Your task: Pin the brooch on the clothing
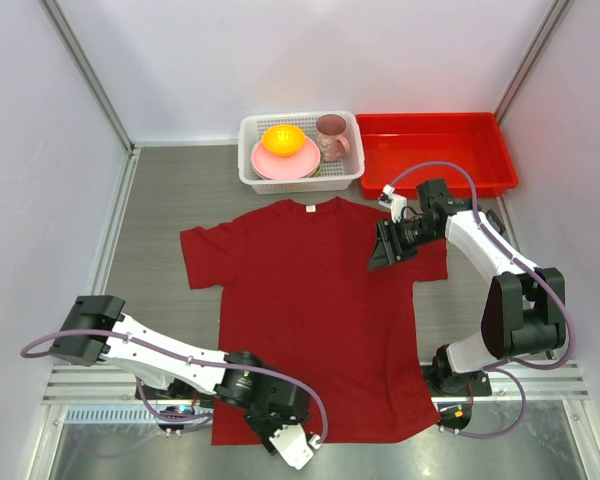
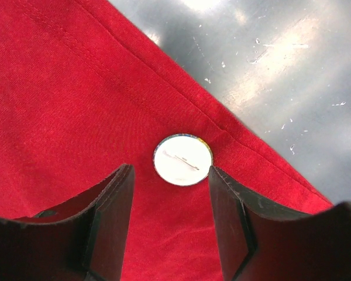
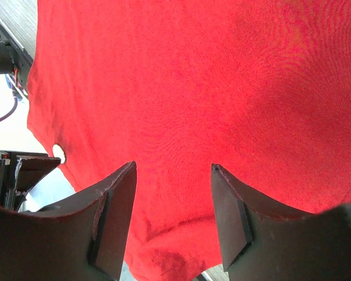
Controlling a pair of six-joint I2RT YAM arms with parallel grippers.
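Observation:
The clothing (image 1: 310, 300), a dark red T-shirt, lies spread flat on the table with its collar toward the back. The brooch (image 2: 182, 160), a small pale round disc, rests on the fabric close to the bottom hem. My left gripper (image 2: 169, 171) hovers low over it, open, and the disc sits just at the fingertips, touching neither. From above, the left gripper (image 1: 275, 425) hides the brooch. In the right wrist view the brooch (image 3: 59, 153) shows as a tiny pale spot at the shirt's edge. My right gripper (image 3: 174, 167) stands open over the right side of the shirt's chest, holding nothing.
A white basket (image 1: 248, 150) at the back holds a pink plate, a yellow bowl (image 1: 282, 138) and a pink mug (image 1: 331, 135). A red plastic tray (image 1: 435, 150) stands to its right. Bare grey table (image 2: 281, 70) begins just past the hem.

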